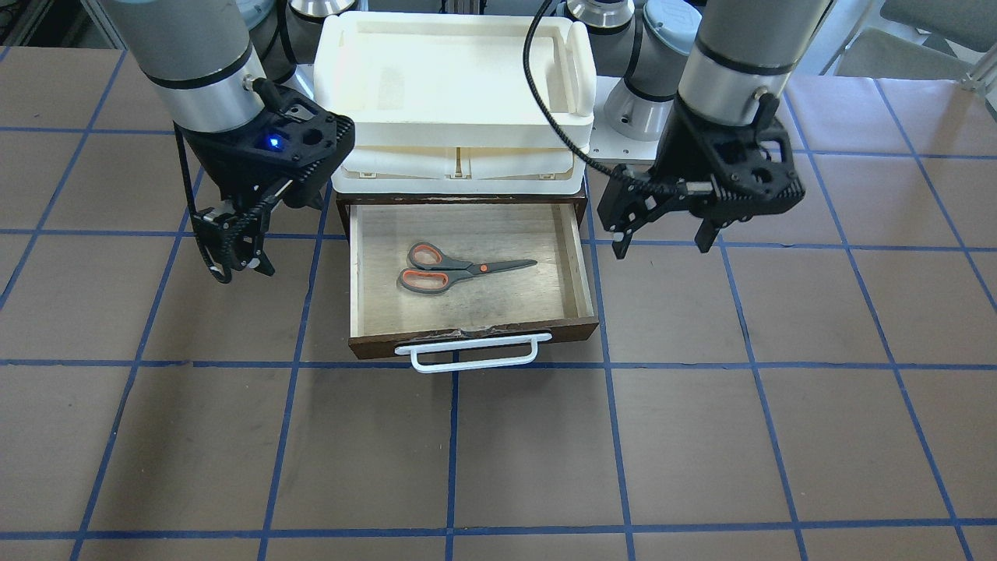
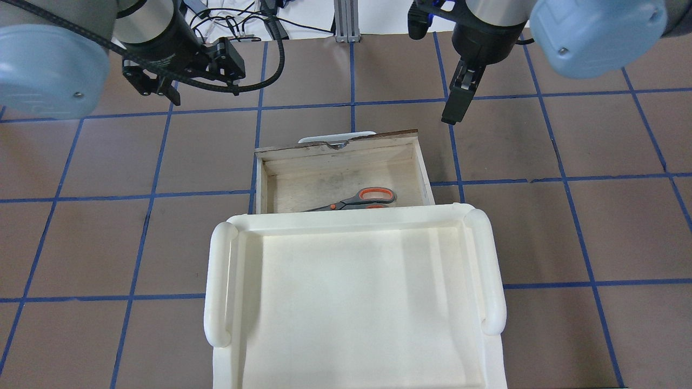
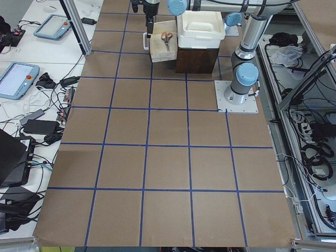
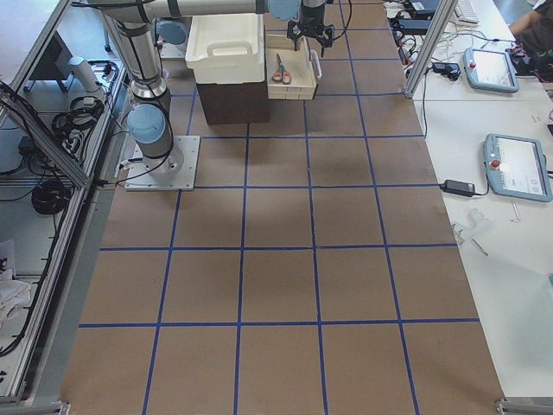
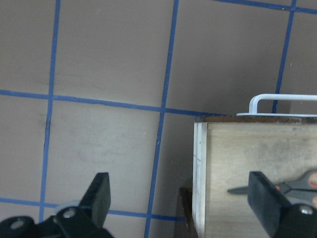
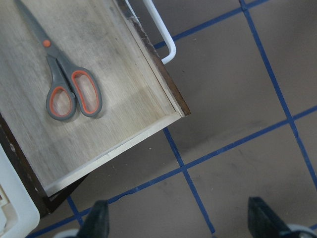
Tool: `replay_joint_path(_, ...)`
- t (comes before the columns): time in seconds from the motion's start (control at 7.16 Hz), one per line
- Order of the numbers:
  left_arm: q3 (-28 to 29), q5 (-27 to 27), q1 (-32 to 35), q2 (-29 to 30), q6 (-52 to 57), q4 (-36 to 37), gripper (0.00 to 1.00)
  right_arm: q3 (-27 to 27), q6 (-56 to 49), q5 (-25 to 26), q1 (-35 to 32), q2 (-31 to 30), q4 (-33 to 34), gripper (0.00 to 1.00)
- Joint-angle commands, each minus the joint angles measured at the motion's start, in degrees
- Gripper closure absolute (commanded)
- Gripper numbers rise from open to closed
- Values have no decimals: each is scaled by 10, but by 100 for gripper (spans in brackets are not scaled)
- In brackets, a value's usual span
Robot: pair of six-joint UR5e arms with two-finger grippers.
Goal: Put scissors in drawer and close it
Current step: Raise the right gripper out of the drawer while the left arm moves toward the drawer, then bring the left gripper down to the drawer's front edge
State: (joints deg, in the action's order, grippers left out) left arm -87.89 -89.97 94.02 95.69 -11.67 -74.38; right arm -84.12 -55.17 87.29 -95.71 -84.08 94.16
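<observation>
The scissors [image 1: 459, 269], grey handles lined orange, lie flat inside the pulled-out wooden drawer [image 1: 589, 273], blades toward my left side. They also show in the overhead view [image 2: 362, 199] and in both wrist views [image 5: 294, 186] [image 6: 67, 84]. The drawer's white bar handle [image 1: 467, 354] faces away from me. My left gripper [image 1: 662, 248] is open and empty, above the table beside the drawer's left side. My right gripper [image 1: 243, 273] is open and empty, above the table beside the drawer's right side. Neither touches the drawer.
A cream-white plastic tray unit [image 1: 456, 86] sits on top of the dark brown cabinet that holds the drawer and hides the drawer's back part in the overhead view [image 2: 357, 302]. The brown table mat carries blue grid lines [image 1: 452, 444].
</observation>
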Motion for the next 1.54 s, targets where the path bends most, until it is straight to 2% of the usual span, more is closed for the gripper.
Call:
replay_joint_path(0.0,1,1,27,66,-39,112,0,-2,145,4,15,-14,0,0)
replay_joint_path(0.14,3,1,45,95,-60,143,0,-3,215,4,15,-15,2,0)
replay_joint_path(0.56,61,0,74,169,-109,151,0,-3,389,2,15,-14,0,0)
replay_joint_path(0.98,89,-17,112,222,-134,151,0,-4,470,4,43,-14,-3,0)
replay_joint_path(1.4,124,-10,114,267,-81,151,0,-4,567,4,58,-27,-25,0)
